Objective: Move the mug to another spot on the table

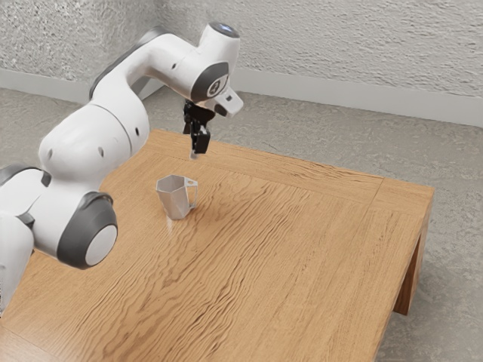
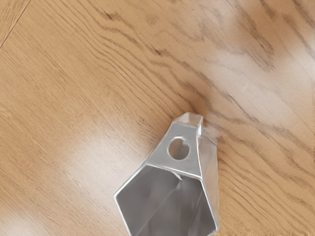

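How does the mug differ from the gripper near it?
The mug is shiny silver-grey with flat, angled sides; the gripper is black and narrow. The mug stands upright on the table, while the gripper hangs in the air, touching nothing. The mug stands free; the gripper is fixed to a white arm. Both are at the same end of the table.

No text, label or number can be read on anything here
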